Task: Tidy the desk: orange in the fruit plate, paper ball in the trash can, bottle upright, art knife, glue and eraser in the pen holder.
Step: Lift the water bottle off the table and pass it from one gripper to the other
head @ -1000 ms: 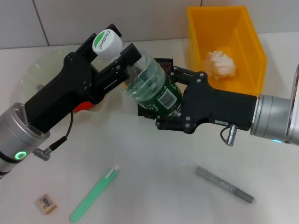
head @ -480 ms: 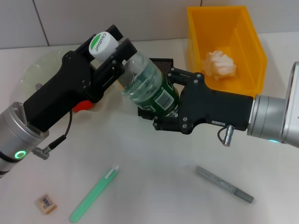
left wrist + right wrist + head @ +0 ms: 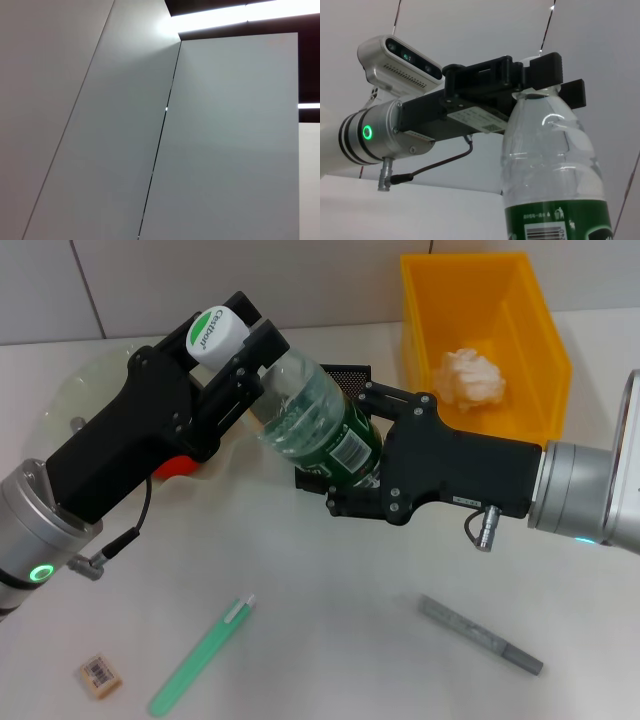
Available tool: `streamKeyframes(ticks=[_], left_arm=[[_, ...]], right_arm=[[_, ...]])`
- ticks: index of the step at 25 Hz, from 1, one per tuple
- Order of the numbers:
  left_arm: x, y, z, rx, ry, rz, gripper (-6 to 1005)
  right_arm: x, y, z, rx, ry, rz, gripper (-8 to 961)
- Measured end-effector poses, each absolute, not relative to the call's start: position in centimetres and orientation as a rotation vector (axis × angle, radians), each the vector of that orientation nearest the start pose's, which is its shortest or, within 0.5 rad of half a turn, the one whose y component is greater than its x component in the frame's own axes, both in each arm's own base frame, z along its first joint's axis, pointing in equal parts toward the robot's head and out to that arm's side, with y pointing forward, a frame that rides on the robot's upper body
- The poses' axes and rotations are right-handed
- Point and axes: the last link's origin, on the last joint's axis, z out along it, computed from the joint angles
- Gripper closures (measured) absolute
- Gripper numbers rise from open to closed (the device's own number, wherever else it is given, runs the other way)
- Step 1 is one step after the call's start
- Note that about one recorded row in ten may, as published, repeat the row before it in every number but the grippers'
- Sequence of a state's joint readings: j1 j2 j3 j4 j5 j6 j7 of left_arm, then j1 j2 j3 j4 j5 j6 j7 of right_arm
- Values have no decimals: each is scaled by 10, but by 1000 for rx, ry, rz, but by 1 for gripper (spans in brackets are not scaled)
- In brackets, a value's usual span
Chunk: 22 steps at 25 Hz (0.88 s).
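both grippers (left (image 3: 236, 345), right (image 3: 345, 455)) on tilted bottle (image 3: 318, 430)

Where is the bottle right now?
In the head view the bottle is held tilted above the middle of the desk, left tool at its cap, right tool around its label, beside the yellow bin.

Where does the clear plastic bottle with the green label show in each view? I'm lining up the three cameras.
Head view: the clear plastic bottle with the green label sits centre, tilted, the left gripper at its white cap, the right gripper around its label.
Left wrist view: not in it; only blank panels.
Right wrist view: the bottle fills the lower right.
Shared landmark: the left gripper shut on the bottle's neck.
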<state>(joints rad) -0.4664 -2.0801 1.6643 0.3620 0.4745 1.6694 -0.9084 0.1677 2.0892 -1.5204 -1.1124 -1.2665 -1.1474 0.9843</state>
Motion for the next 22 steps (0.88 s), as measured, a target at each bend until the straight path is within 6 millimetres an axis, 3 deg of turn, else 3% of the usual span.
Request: streamKeyframes(ticks=[22], left_arm=[[-179, 297, -27, -2287, -329, -1714, 563]], right_arm=[[188, 301, -26, -2503, -91, 827, 189]])
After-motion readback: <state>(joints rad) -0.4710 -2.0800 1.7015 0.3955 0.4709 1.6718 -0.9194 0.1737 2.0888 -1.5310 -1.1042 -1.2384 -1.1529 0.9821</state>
